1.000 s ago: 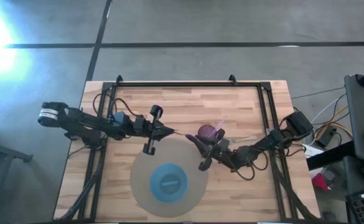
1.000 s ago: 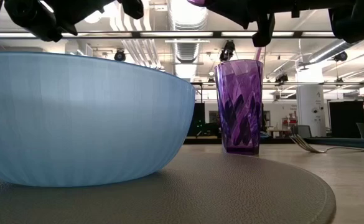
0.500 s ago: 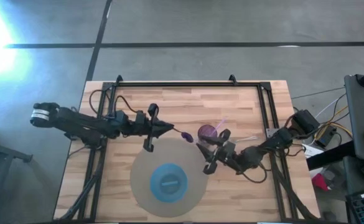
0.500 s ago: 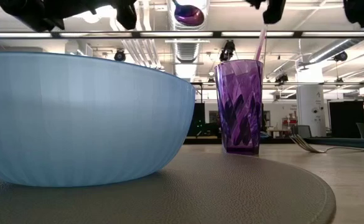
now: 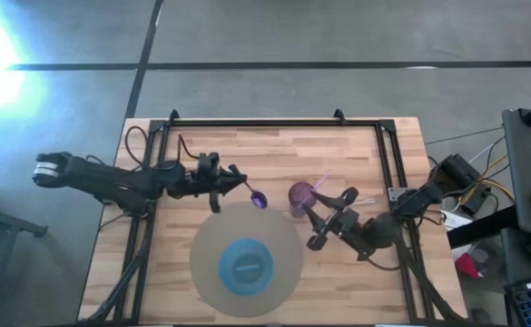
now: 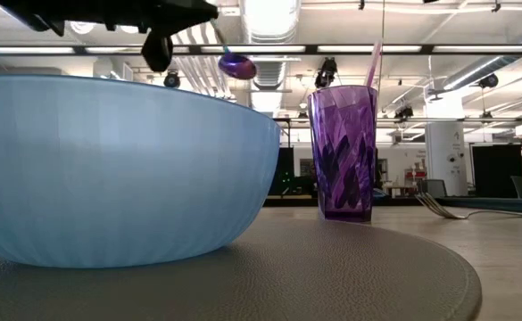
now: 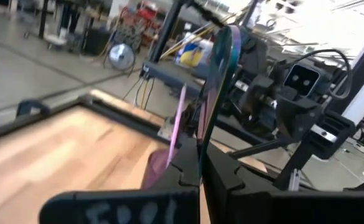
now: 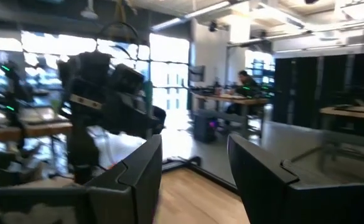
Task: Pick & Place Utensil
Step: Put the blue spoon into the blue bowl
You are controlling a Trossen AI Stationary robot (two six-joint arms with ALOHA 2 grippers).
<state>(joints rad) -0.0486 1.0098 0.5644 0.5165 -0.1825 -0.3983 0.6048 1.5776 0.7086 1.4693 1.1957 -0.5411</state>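
The left gripper (image 5: 231, 181) hangs above the light wooden slatted counter (image 5: 265, 150), just off the far-left edge of the round grey mat (image 5: 288, 263). Its jaws are pinched tight on the thin handle of a shiny purple metallic spoon (image 5: 255, 196). The spoon's bowl points toward the middle of the counter and sits over the mat's rim. From table height the spoon (image 6: 236, 64) is well up in the air, higher than the rim of the pale blue ribbed plastic bowl (image 6: 118, 165). In the left wrist view it (image 7: 219, 74) stands edge-on between the two dark fingers (image 7: 185, 165).

The blue bowl (image 5: 246, 266) rests in the middle of the mat. A faceted translucent purple tumbler (image 5: 301, 194) stands upright near the mat's far-right edge, with a pale pink straw (image 5: 320, 181) leaning out of it. From table height the tumbler (image 6: 343, 152) stands behind the bowl, and the straw (image 6: 372, 61) rises above its rim.

The right gripper (image 5: 329, 216) hovers just beside the tumbler on its right, with the jaws spread wide and holding nothing. A silver metal fork (image 5: 360, 202) lies flat on the counter beyond the tumbler. From table height its tines (image 6: 439, 207) show to the right of the tumbler.
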